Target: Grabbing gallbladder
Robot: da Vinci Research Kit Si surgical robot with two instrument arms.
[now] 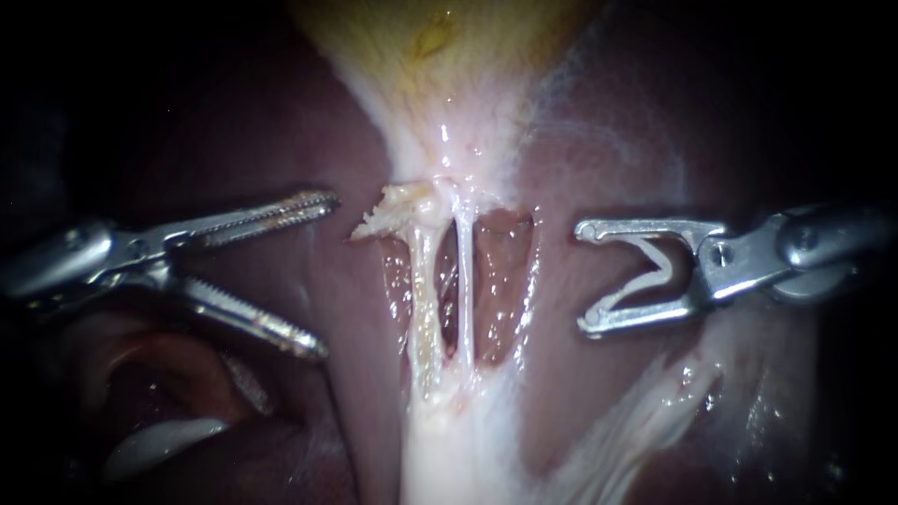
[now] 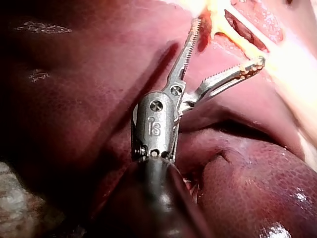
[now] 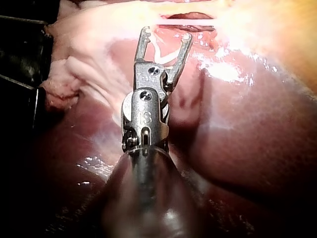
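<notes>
Jaws gaping, the empty left tool [image 1: 327, 276] and the right tool [image 1: 582, 278] with its open white clip flank thin tubes [image 1: 464, 281] below the pale gallbladder [image 1: 440, 56]; closing at this level risks tearing a tube instead.

Tubes [image 1: 465, 281] central, gallbladder [image 1: 440, 42] above, flanking liver [image 1: 561, 309] clear

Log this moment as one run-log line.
left instrument: jaws open | right instrument: jaws open | gallbladder: not grabbed | tubes: between instruments
</notes>
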